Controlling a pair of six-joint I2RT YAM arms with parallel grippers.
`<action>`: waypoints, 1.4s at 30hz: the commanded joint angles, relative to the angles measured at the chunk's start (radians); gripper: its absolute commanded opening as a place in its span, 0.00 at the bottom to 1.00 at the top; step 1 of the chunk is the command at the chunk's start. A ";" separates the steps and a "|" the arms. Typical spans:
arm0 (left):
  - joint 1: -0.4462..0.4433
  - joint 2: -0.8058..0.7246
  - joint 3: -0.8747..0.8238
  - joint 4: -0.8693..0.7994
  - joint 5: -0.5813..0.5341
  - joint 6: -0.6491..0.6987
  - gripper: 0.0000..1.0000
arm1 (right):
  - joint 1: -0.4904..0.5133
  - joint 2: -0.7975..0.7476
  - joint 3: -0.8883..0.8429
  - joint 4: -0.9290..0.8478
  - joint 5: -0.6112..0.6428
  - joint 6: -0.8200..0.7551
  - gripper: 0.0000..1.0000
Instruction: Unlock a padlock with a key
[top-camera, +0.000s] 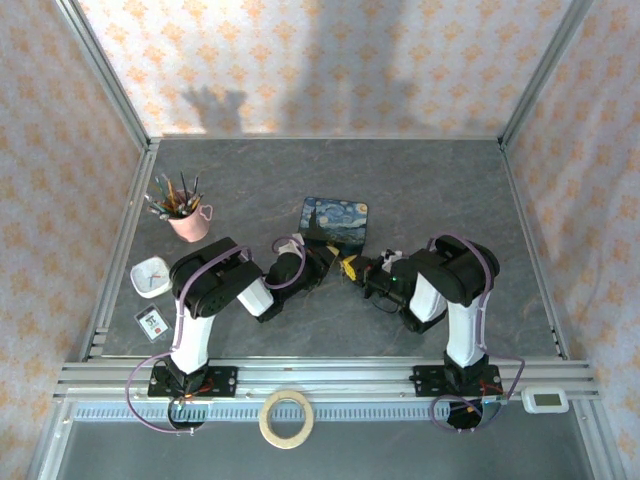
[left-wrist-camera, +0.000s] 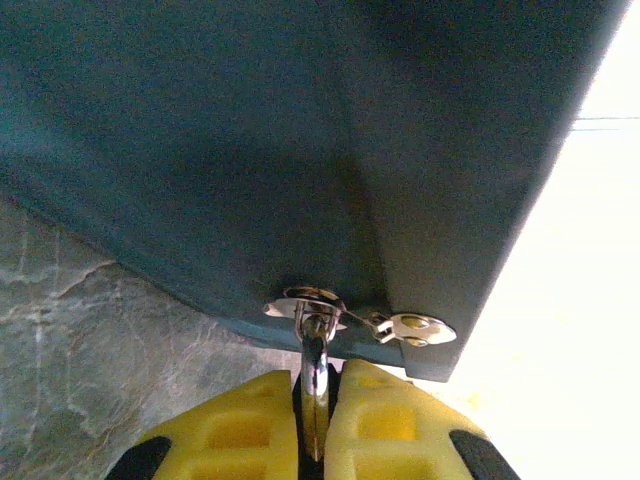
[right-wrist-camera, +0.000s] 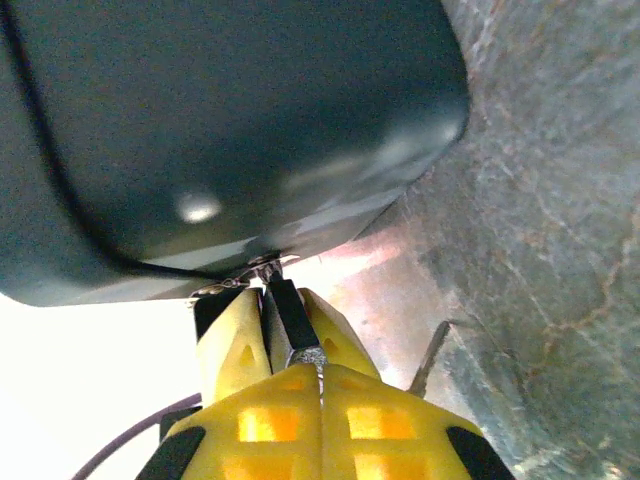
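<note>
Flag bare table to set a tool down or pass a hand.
Free: the far strip between the blue tin and back wall; the right side between right arm and rail. Crowded: left edge with pencil cup, timer; centre, where left gripper and right gripper meet at the tin.

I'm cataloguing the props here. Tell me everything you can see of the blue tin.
The blue tin is a flat, round-cornered rectangular box, apparently metal, its lid painted with a starry-night scene; its sides look dark glossy teal. It sits on the grey table, lid shut. Silvery fittings sit at its near edge, where the left gripper, clamping the dark padlock, and the right gripper, shut on what seems the key, meet.
</note>
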 joint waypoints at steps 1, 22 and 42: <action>-0.008 0.023 0.000 0.221 0.025 0.034 0.00 | 0.012 0.029 0.045 0.301 -0.101 0.350 0.00; -0.015 0.068 0.127 0.528 0.116 0.310 0.00 | 0.014 -0.147 0.227 0.302 0.086 0.819 0.00; 0.003 0.097 0.106 0.527 -0.010 0.239 0.00 | -0.014 -0.051 0.121 0.253 0.011 0.462 0.24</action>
